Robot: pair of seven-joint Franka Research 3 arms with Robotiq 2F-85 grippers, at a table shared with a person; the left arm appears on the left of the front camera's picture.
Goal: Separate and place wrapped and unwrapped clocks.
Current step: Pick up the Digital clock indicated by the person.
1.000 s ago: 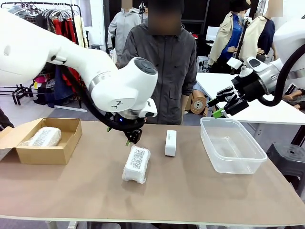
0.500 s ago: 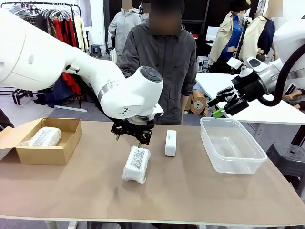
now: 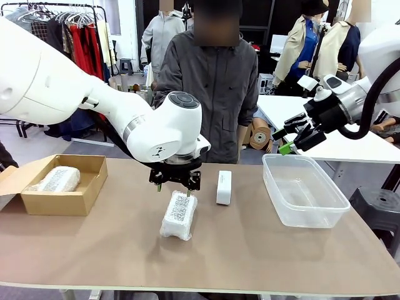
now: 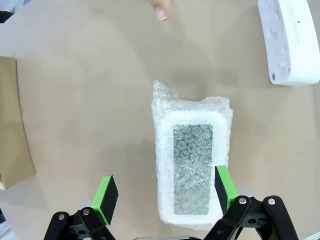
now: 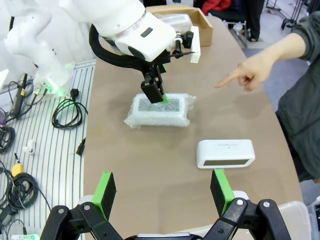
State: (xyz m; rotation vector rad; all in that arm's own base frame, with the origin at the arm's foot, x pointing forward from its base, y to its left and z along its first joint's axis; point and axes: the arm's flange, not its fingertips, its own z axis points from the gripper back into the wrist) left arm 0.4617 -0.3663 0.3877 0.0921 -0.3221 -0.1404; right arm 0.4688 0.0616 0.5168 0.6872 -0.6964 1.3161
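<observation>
The left gripper (image 3: 174, 189) hangs with its jaws spread wide over the far end of the lumpy white bubble-wrap bundle with a dark speckled patch (image 3: 179, 214), which lies on the brown table (image 3: 250, 250) near its middle. A second ago this claw stood edge-on to the camera. Since then the wrist has turned, so the two green pads now stand across the bundle's width. In the left wrist view the bundle (image 4: 192, 165) sits between the pads, closer to one pad (image 4: 225, 187) than the other. Whether either pad touches the wrap cannot be told. The bundle itself has not shifted. The smaller bare smooth white rectangular clock (image 3: 224, 187) stands just beside it, where it was before. A second bubble-wrap bundle (image 3: 57, 179) rests inside the open brown cardboard box (image 3: 62, 203) at the table's left end. The right gripper (image 3: 282, 140) hovers unmoved above the far edge of the clear plastic tub (image 3: 312, 219), its jaws wide and holding nothing. In the right wrist view the person's hand (image 5: 250, 72) points a finger toward the table.
</observation>
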